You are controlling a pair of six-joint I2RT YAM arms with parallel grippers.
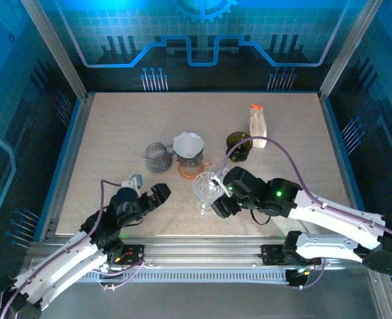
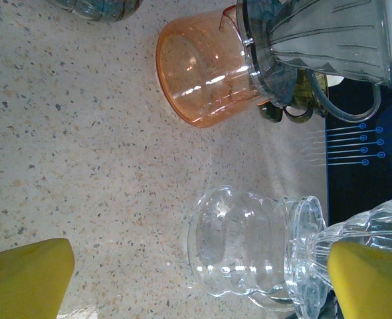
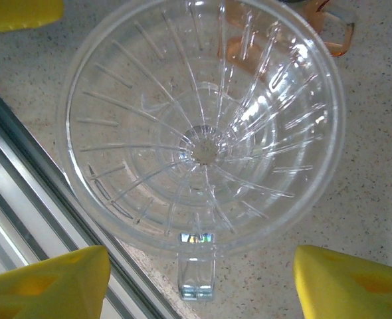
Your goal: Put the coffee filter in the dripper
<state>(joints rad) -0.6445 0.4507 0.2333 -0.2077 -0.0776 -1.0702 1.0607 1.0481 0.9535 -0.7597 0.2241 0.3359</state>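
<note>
The clear ribbed dripper [image 1: 207,186] sits on a clear glass carafe [image 2: 242,246] near the table's front middle. In the right wrist view I look down into the dripper [image 3: 202,126]. Its small handle [image 3: 197,272] lies between the yellow fingers of my right gripper [image 3: 199,282], which is open and not touching it. The white coffee filter [image 1: 188,143] rests in a grey holder [image 2: 329,33] on top of an orange cup [image 2: 206,73], behind the dripper. My left gripper [image 1: 157,194] is open just left of the carafe, with nothing between its fingers [image 2: 30,276].
A grey glass cup [image 1: 157,157] stands left of the orange cup. A dark green cup [image 1: 238,145] and a white pouch with an orange top [image 1: 258,126] stand to the right. The metal front rail [image 3: 23,199] runs close beside the dripper.
</note>
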